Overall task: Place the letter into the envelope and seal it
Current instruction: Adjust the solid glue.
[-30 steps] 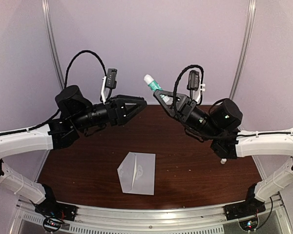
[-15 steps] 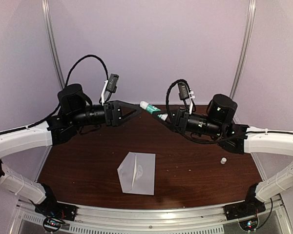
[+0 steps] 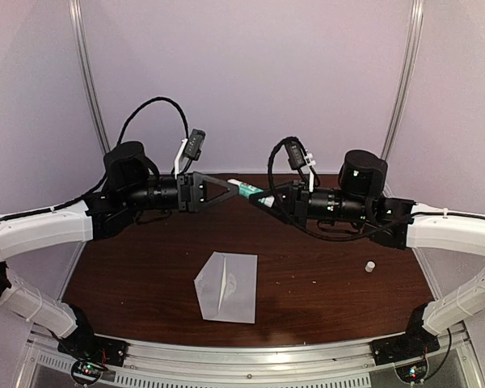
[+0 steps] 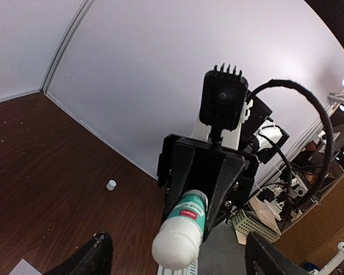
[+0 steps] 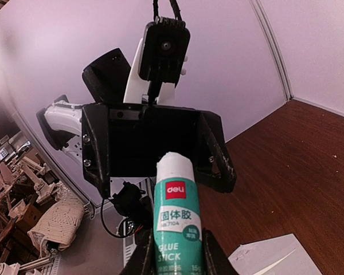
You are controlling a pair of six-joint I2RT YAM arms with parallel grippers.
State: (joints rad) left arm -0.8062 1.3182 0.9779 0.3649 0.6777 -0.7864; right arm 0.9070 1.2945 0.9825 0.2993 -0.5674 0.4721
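Between pale walls (image 3: 250,73), dark wooden table (image 3: 323,299), envelope (image 3: 226,287), cap (image 3: 370,265).

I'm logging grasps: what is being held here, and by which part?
The right gripper holds the glue stick by its lower, green-labelled end. The left gripper, jaws open, holds nothing.

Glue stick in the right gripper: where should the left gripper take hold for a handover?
Probably the free white end of the glue stick, approached end-on. The right gripper clamps the green body, and the stick points into the open left gripper.
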